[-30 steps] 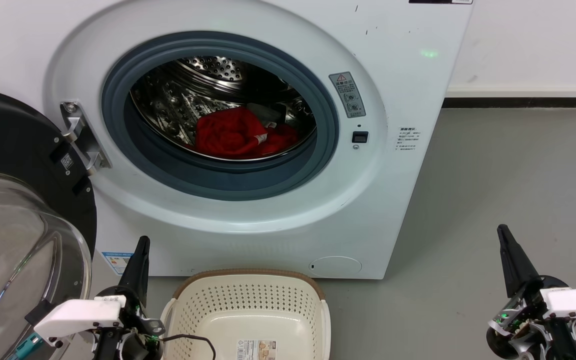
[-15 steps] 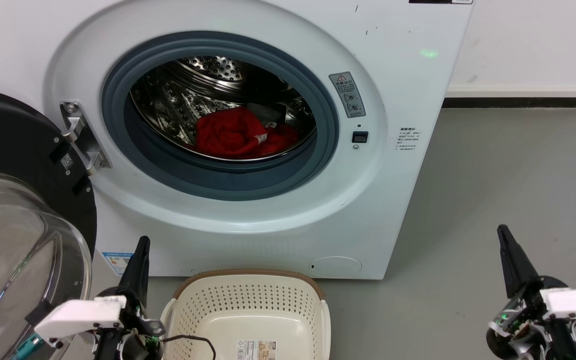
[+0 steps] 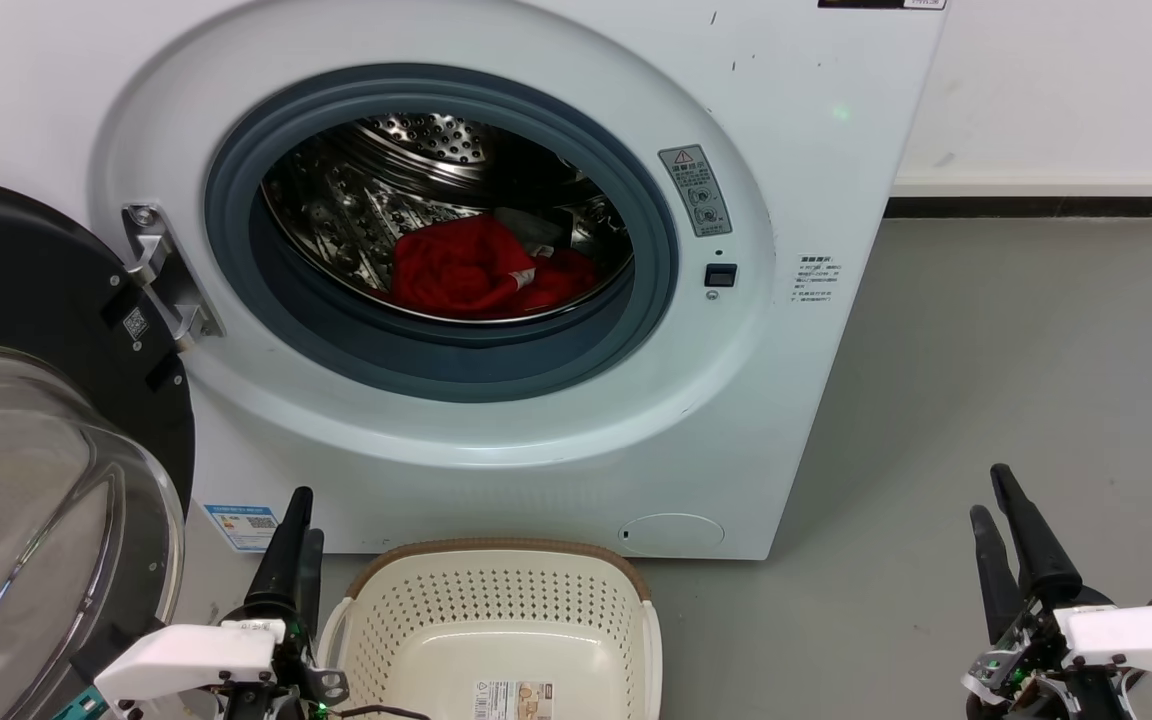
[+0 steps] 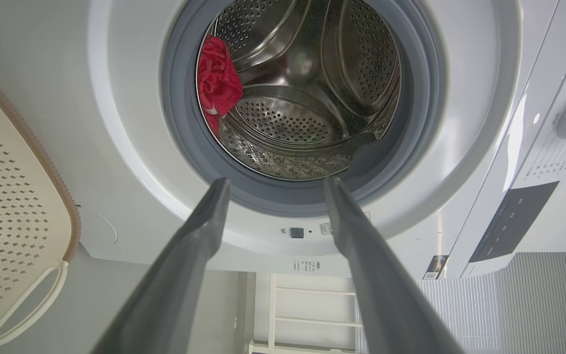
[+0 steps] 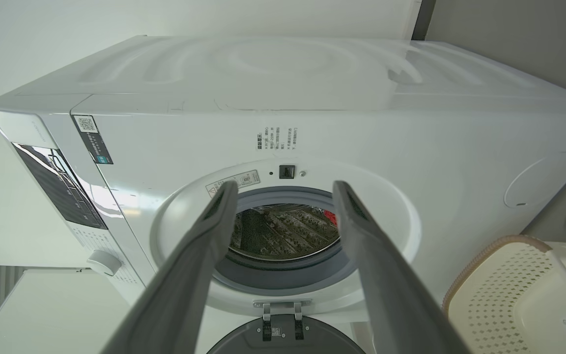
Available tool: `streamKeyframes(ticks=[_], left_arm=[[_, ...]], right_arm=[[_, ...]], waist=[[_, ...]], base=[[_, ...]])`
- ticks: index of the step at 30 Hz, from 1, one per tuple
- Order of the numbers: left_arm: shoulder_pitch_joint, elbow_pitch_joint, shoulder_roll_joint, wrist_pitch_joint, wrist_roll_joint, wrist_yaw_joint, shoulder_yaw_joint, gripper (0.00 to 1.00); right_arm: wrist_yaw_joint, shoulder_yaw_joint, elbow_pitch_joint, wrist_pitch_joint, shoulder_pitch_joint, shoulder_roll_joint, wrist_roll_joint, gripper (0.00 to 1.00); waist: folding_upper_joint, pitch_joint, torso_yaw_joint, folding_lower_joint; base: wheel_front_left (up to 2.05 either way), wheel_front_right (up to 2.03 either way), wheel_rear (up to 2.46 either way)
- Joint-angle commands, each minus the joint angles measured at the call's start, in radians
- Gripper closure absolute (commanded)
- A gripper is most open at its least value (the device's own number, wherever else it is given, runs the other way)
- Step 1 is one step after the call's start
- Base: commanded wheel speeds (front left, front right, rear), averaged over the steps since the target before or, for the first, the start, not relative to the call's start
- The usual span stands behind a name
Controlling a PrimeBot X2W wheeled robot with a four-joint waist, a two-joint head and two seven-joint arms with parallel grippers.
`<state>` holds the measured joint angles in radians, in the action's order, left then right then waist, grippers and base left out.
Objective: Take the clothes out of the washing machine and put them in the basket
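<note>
The left gripper (image 3: 304, 520) and right gripper (image 3: 988, 492) have just opened (both empty); we judge a reach imminent. The clothes (image 3: 476, 265) lie inside the washing machine (image 3: 786, 400) at twelve o'clock, with the basket (image 3: 506, 547) at six.

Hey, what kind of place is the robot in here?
Likely a laundry corner, home or test room: a white front-loading washing machine stands open on a grey floor against a white wall, red clothes in its drum, a perforated basket in front.

Open unblocked porthole (image 3: 436, 370) in washing machine (image 3: 536, 470), door (image 3: 26, 480) swung wide at left, basket (image 3: 506, 546) just below, floor (image 3: 986, 350) free at right
</note>
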<state>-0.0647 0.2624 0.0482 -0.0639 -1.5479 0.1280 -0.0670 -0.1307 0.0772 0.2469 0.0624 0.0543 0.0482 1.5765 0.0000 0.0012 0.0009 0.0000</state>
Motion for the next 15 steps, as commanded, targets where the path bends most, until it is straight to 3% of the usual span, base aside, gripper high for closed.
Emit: streamKeyframes(ticks=[1, 15], left_arm=[[-0.024, -0.026, 0.006, 0.012, 0.03, 0.001, 0.005, 0.0], [-0.017, -0.081, 0.003, 0.073, 0.309, 0.002, 0.017, 0.0]], right_arm=[[0.0, -0.006, -0.029, -0.011, 0.007, 0.003, -0.023, 0.0], [0.0, -0.018, -0.096, -0.072, -0.017, 0.003, -0.338, 0.0]], waist=[[0.0, -0.001, 0.0, 0.0], [0.0, -0.005, 0.007, 0.0]], base=[[0.0, 0.0, 0.0], [0.0, 0.0, 0.0]])
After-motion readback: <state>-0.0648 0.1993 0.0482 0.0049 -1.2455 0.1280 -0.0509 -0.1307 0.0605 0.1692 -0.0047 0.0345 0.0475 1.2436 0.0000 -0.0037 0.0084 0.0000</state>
